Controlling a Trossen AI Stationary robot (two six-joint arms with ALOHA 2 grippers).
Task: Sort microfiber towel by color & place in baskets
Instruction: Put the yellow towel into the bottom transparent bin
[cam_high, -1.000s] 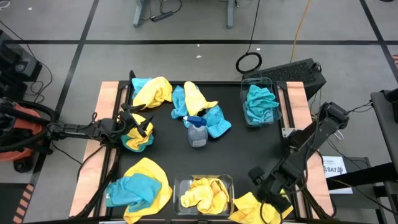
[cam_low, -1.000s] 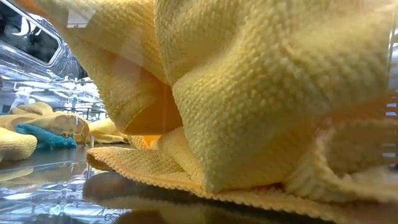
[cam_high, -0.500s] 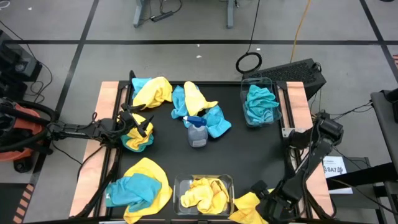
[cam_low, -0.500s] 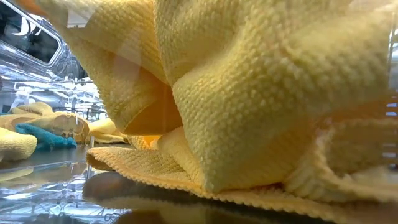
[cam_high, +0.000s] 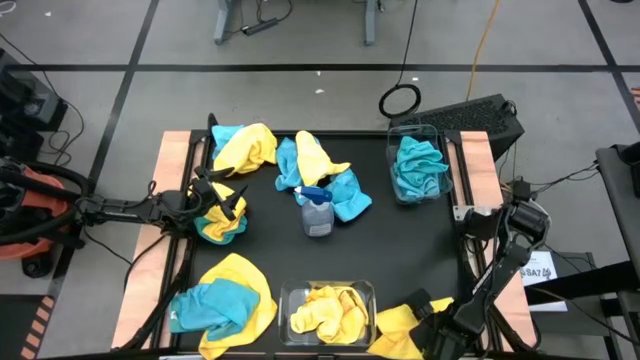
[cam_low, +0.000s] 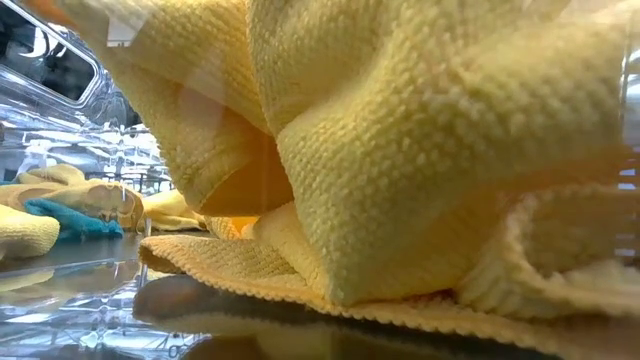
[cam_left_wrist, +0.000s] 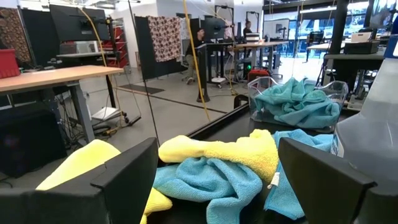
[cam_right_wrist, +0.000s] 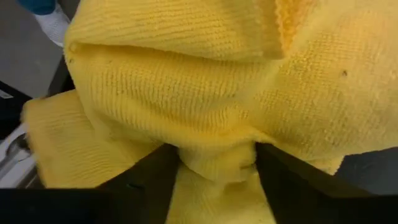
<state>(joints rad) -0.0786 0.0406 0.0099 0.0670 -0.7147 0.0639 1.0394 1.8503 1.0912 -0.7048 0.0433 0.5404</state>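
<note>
Beside the front basket (cam_high: 329, 310): right gripper (cam_right_wrist: 214, 163) fingers pinching a yellow towel (cam_right_wrist: 205, 93). Far side of that basket: left gripper (cam_left_wrist: 214, 180) fingers spread wide over mixed towels.

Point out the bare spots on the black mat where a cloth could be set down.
Bare mat lies between the spray bottle and the teal-filled basket, down to the yellow-filled basket. A smaller strip runs left of the bottle. The far-left corner, near-left corner and centre are crowded with towels.

Spray bottle (cam_high: 317, 214) amid centre cloths (cam_high: 325, 180)
</note>
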